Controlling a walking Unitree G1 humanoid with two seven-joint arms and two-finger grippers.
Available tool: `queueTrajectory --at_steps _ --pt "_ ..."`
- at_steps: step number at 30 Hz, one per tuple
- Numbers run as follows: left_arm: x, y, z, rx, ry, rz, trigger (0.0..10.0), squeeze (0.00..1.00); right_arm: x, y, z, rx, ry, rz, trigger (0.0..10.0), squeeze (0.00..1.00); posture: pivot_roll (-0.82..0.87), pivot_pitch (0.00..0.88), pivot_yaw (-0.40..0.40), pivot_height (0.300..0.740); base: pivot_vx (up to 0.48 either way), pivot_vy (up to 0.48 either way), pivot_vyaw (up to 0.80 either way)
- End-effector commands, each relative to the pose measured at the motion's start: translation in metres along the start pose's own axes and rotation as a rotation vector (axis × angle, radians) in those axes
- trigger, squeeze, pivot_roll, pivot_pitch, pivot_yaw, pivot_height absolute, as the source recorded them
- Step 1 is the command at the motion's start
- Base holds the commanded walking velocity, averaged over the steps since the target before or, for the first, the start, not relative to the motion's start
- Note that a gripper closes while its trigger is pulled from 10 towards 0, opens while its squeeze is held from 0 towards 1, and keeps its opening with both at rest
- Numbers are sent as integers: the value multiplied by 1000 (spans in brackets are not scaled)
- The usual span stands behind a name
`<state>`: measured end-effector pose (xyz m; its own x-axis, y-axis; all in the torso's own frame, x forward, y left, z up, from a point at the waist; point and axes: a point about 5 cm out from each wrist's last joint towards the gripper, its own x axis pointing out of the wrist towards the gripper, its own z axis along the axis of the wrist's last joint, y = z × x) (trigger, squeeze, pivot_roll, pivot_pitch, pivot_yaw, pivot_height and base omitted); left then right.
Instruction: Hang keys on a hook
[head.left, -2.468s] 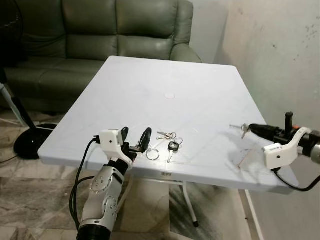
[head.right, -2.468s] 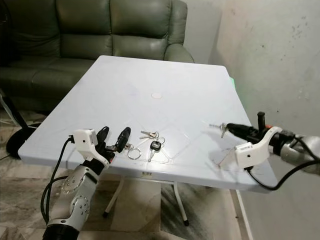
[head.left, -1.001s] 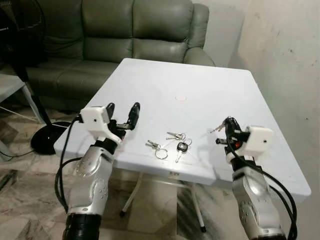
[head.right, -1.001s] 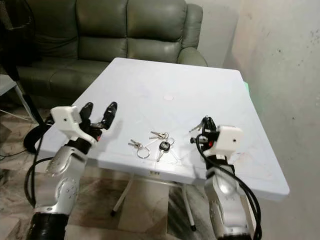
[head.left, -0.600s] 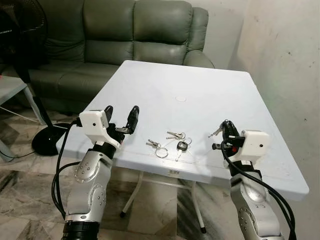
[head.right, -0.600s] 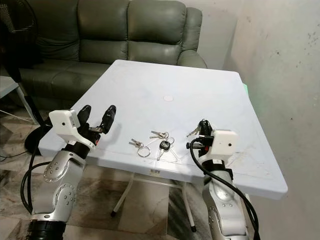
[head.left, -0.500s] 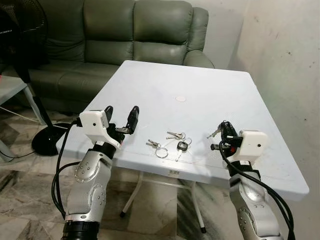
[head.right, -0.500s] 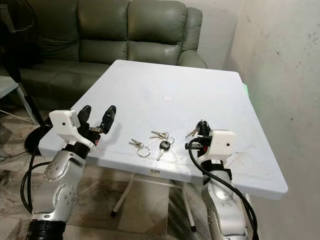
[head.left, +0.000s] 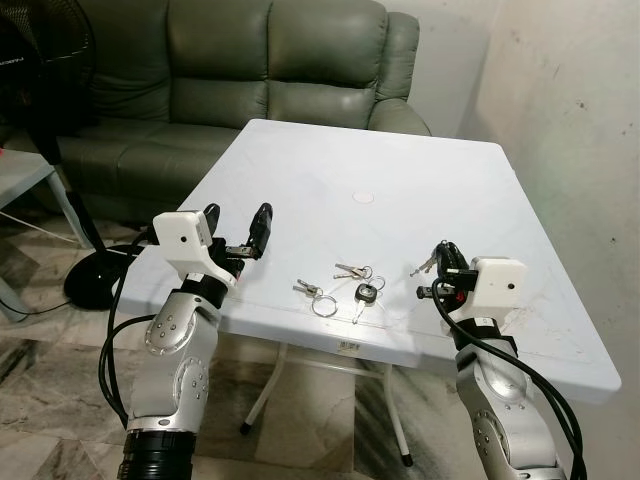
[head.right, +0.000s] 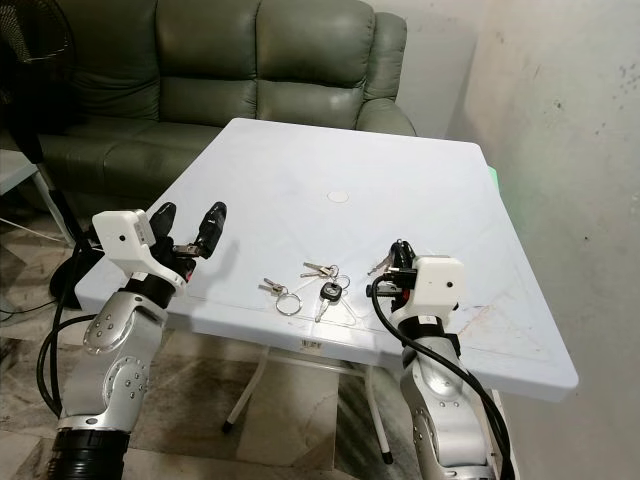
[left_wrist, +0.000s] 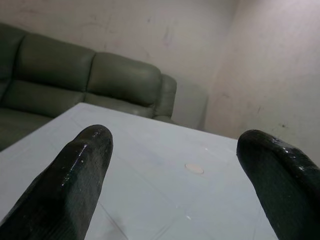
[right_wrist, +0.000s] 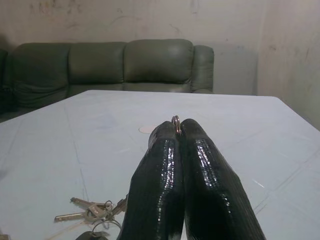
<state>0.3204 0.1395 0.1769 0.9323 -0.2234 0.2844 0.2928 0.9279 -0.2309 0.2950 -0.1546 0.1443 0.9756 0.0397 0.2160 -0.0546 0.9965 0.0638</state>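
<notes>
My right gripper (head.left: 443, 251) is raised over the white table's (head.left: 400, 160) front right part, shut on a small key ring (right_wrist: 175, 119) with keys (head.left: 427, 265) dangling from it. On the table lie more keys: a silver bunch (head.left: 352, 271), a black-headed car key (head.left: 367, 292) and a ring with a key (head.left: 315, 298), all left of the right gripper. My left gripper (head.left: 237, 222) hovers at the table's front left edge, open, with nothing between its fingers (left_wrist: 75, 175).
A green leather sofa (head.left: 250, 70) stands behind the table. A black fan stand (head.left: 90, 280) is on the floor at the left, with a grey table corner (head.left: 20, 175) beside it. A stained wall (head.left: 580, 120) runs along the right. A round cap (head.left: 366, 197) marks the table's middle.
The view has turned and pulled back. My right gripper, with the key ring, swung from the right wall side to above the table's front. The left gripper rose higher above the table edge.
</notes>
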Motion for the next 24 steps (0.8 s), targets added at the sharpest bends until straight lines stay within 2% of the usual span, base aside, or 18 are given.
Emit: queueTrajectory --at_steps 1,10,13,17,20,24 --pt "3 -2 1 2 -3 -6 10000 0 2 -2 0 5 12 -9 10000 0 5 0 -33 740 0 0 0" --pt "6 -6 -2 -18 3 -17 10000 0 2 -7 -2 -2 38 -30 10000 0 -2 0 -30 740 0 0 -647" --pt "7 -5 -1 20 3 -20 10000 0 3 -8 -2 -7 39 -33 10000 0 -2 0 -30 740 0 0 -756" --pt "8 -6 -1 19 3 -22 10000 0 4 -8 -2 -7 39 -31 10000 0 -2 0 -31 740 0 0 -756" --pt "8 -5 -1 42 18 -20 10000 0 4 -7 -1 -7 39 -30 10000 0 -2 0 -32 740 0 -382 -756" --pt "8 -7 1 -23 -18 -17 10000 0 4 -8 -1 -9 40 -30 10000 0 -5 0 -35 740 0 -268 -756"
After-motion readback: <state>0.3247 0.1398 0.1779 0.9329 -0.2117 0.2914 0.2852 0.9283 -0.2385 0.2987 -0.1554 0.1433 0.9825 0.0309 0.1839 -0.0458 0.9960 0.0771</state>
